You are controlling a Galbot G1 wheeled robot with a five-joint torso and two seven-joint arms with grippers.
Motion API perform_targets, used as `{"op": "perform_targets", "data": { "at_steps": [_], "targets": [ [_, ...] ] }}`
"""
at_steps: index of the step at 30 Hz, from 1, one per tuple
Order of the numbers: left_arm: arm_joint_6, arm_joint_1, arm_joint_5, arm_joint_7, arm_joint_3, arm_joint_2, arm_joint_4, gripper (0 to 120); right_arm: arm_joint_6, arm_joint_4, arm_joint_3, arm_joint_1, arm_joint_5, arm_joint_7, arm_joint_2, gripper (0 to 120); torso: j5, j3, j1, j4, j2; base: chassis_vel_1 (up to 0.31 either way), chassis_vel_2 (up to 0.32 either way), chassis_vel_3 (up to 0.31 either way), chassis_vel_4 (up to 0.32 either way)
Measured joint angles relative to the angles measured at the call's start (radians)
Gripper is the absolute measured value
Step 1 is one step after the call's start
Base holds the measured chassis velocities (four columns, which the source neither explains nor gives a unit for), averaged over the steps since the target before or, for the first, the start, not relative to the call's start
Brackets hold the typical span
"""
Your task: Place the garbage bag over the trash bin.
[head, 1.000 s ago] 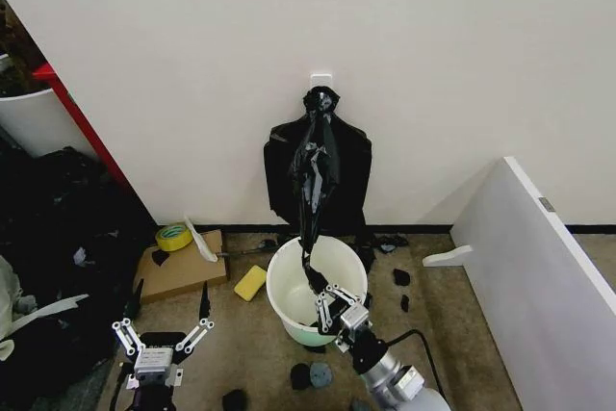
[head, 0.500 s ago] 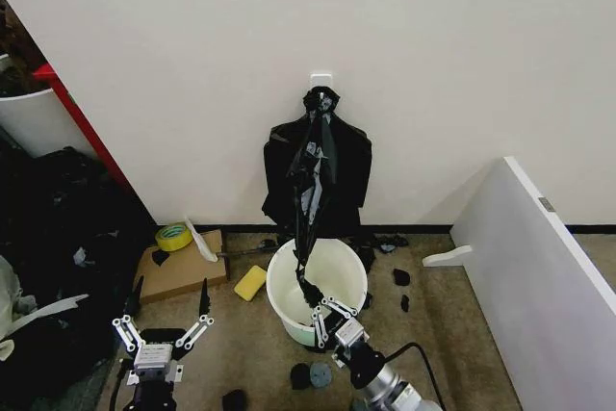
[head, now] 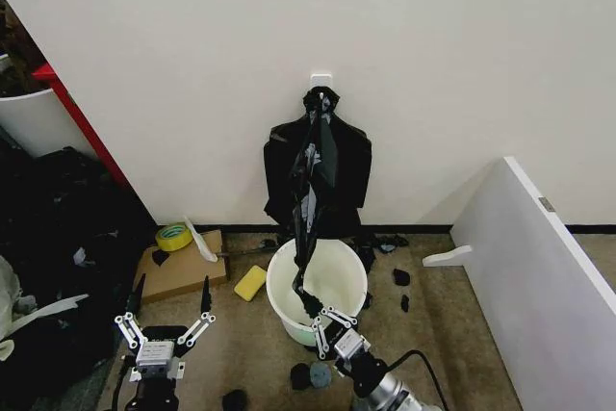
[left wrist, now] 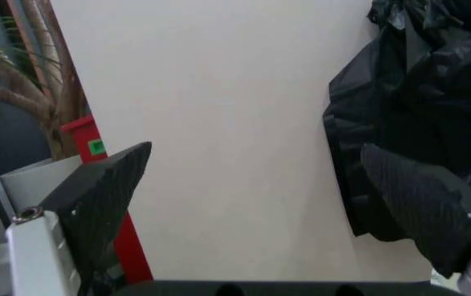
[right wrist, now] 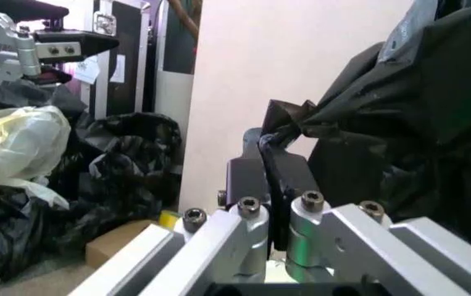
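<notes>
Right gripper pulling one garbage bag off the hanging bundle, above the trash bin

Left gripper (head: 164,330), fingers spread and empty, idles high above the floor, pointing toward the wall. Right gripper (head: 325,326), at the near rim of the one white trash bin (head: 286,301), has its fingers pinched on the garbage bag (head: 306,228), a single strand stretched up from it to the wall hook (head: 320,78). Best, I judge: steady downward pull, firm pinch, so one bag frees from the one bundle (head: 350,180) behind.

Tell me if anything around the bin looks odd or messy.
Yes. The garbage bag is stretched into a thin strip from the wall hook down to the right gripper, not spread over the trash bin. Black scraps litter the floor nearby.
</notes>
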Motion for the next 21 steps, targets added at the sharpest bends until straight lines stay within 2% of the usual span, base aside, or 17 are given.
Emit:
{"op": "perform_targets", "data": {
  "at_steps": [8, 15, 21],
  "targets": [
    [-0.002, -0.003, -0.001, 0.0, 0.004, -0.002, 0.005, 100, 0.006, -0.005, 0.01, 0.004, -0.004, -0.004, -0.009, 0, 0.0001, 0.0, 0.0, 0.0, 0.0, 0.0, 0.0, 0.0, 0.0],
    [-0.001, -0.005, 0.002, 0.002, 0.009, -0.003, 0.007, 100, -0.072, 0.025, -0.006, 0.029, 0.03, 0.092, 0.005, 0, 0.0, 0.0, 0.0, 0.0, 0.0, 0.0, 0.0, 0.0, 0.0],
    [0.011, -0.015, 0.002, 0.005, 0.012, -0.003, 0.004, 100, -0.111, 0.067, -0.005, 0.012, 0.042, 0.161, 0.004, 25, 0.0001, 0.0, 0.0, 0.0001, 0.0, 0.0, 0.0, 0.0, 0.0]
  ]
}}
